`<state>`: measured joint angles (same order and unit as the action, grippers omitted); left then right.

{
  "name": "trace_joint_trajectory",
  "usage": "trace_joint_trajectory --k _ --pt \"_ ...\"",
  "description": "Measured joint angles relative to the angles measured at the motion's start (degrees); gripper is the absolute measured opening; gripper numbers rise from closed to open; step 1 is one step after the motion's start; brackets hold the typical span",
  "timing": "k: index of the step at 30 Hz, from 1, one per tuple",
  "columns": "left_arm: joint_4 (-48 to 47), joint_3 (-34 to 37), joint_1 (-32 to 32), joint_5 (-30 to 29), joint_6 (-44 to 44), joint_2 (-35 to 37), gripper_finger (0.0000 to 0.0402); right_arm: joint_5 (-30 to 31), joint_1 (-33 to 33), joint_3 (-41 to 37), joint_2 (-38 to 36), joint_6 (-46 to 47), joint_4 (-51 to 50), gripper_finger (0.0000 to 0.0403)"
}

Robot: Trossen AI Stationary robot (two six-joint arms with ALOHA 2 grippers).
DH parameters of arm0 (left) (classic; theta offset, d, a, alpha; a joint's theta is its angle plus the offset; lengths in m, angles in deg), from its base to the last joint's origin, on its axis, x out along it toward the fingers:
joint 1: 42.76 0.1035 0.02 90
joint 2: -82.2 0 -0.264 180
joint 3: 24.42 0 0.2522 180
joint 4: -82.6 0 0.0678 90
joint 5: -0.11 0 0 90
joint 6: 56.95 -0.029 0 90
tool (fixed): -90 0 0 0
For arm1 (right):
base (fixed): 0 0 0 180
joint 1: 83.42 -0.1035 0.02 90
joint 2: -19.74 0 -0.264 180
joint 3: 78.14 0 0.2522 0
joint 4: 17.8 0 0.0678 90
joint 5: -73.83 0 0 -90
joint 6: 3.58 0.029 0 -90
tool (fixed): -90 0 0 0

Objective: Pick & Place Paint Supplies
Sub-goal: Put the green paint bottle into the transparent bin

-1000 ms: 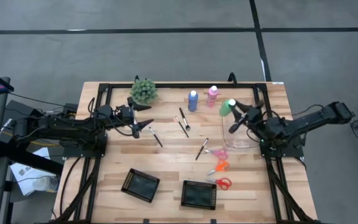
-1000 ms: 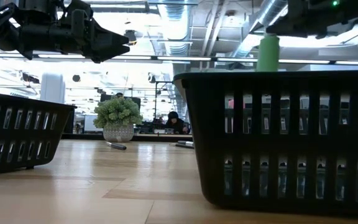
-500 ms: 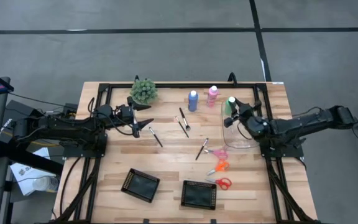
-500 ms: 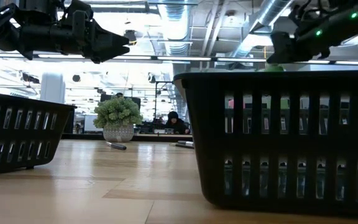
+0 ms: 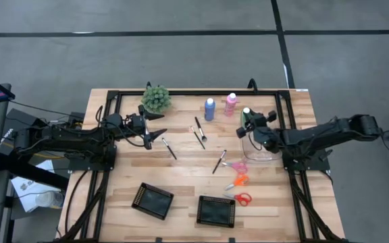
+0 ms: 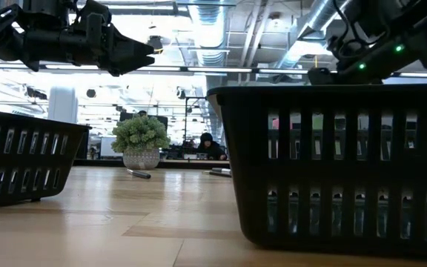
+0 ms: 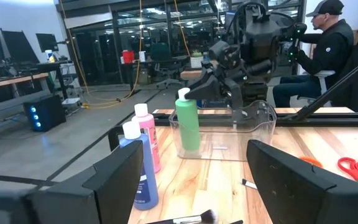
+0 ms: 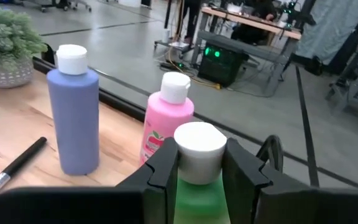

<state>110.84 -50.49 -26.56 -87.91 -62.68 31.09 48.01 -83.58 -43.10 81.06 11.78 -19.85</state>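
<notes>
Moved since a second ago: right gripper (image 5: 248, 122) has carried the green bottle (image 7: 187, 124) down from above the desk's right side; the bottle now stands upright inside the clear bin (image 7: 261, 134), jaws clamped on its white cap. Black baskets (image 5: 216, 210) near the front edge: contents not discernible. Blue bottle (image 5: 209, 109) and pink bottle (image 5: 231, 102) stand near the back edge. Left gripper (image 5: 155, 127): jaws wide, empty, back-left, beside the plant ball (image 5: 156, 98).

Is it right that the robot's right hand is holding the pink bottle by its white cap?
Not quite: the right hand is holding the green bottle by its white cap. The right wrist view shows this; the pink bottle stands free on the table behind, beside the blue bottle.
</notes>
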Motion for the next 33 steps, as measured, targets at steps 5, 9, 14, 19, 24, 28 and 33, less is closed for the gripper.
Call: trace_joint_trajectory --k 5,9,14,19,24,28,33 --pt "0.0 0.0 0.0 0.0 0.0 0.0 0.028 0.0 0.8 0.0 0.7 5.9 -3.4 0.0082" --pt "0.0 0.0 0.0 0.0 0.0 0.0 0.028 0.7 1.2 0.1 0.5 10.8 -6.4 0.0082" --pt "0.0 0.0 0.0 0.0 0.0 0.0 0.028 0.8 1.2 0.2 0.4 11.7 -7.0 0.0083" --pt "0.0 0.0 0.0 0.0 0.0 0.0 0.028 0.9 1.2 0.2 0.4 15.5 -8.4 0.011" --pt "0.0 0.0 0.0 0.0 0.0 0.0 0.028 0.5 0.3 0.2 0.5 18.3 -10.0 0.0128" --pt "0.0 0.0 0.0 0.0 0.0 0.0 0.028 0.1 -0.8 0.0 0.5 18.3 -10.2 0.0131" --pt "0.0 0.0 0.0 0.0 0.0 0.0 0.028 1.1 -1.8 0.0 0.5 17.8 -10.2 0.0145"
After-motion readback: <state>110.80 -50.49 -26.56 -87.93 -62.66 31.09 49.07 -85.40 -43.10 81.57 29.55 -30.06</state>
